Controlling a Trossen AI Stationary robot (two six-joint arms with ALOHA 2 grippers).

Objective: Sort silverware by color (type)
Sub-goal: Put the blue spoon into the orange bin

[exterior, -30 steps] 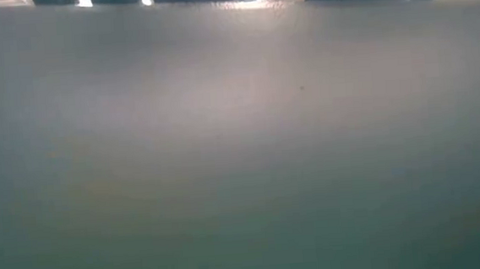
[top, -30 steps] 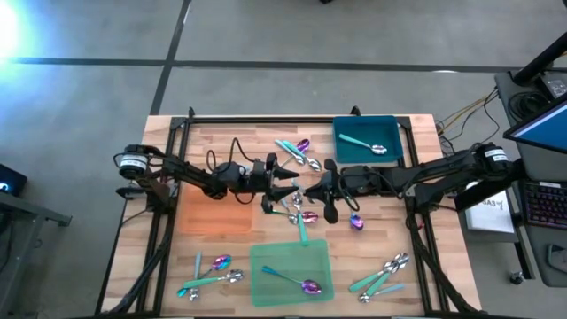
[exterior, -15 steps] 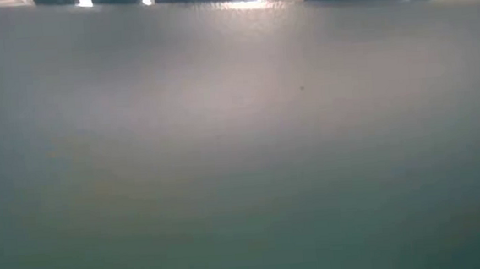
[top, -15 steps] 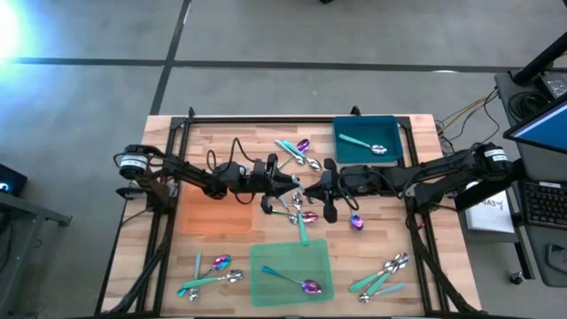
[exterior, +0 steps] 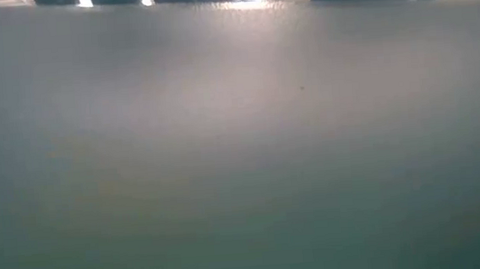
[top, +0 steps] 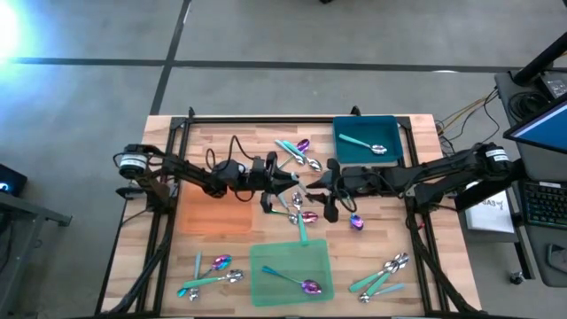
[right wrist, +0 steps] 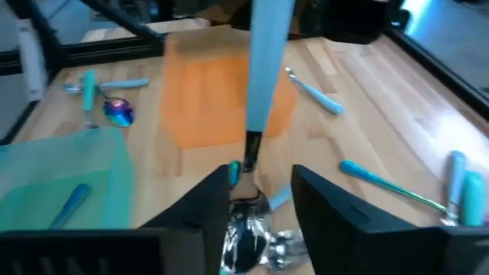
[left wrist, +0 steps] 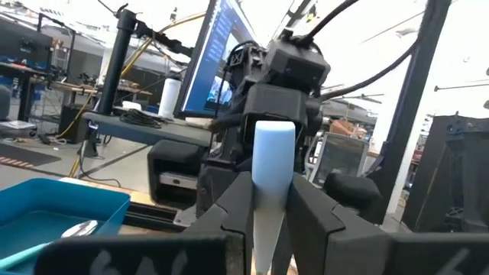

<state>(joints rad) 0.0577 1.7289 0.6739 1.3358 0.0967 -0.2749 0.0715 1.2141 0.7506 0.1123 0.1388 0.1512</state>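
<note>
A spoon with a pale blue handle (top: pixel 304 183) is in the air over the table's middle, between my two grippers. My left gripper (top: pixel 291 182) is shut on it. My right gripper (top: pixel 326 188) faces it from the right, open, with a finger on either side of the spoon's dark neck (right wrist: pixel 251 145). I cannot tell whether the right gripper touches the neck. The handle (right wrist: pixel 265 69) runs away from my right gripper toward the left one. Other silverware lies loose on the table. The low view shows only a grey blur. My left gripper pinches the spoon's pale blue handle (left wrist: pixel 272 156) between its two fingers (left wrist: pixel 229 210), coming level from the table's left. The fingers lie along the handle. The spoon is lifted clear of the table and points toward my right gripper.
The teal bin (top: pixel 390 124) at the far right holds a silver spoon. The green mat (top: pixel 266 283) at the near edge holds a purple spoon. The orange mat (top: pixel 213 217) lies left. Loose spoons lie below the grippers (top: pixel 299 214), near left (top: pixel 213 270), near right (top: pixel 385 273) and far middle (top: pixel 297 149).
My left gripper's fingers have come together on the pale blue handle. Both arms stay over the table's middle and the spoon stays in the air between them.
</note>
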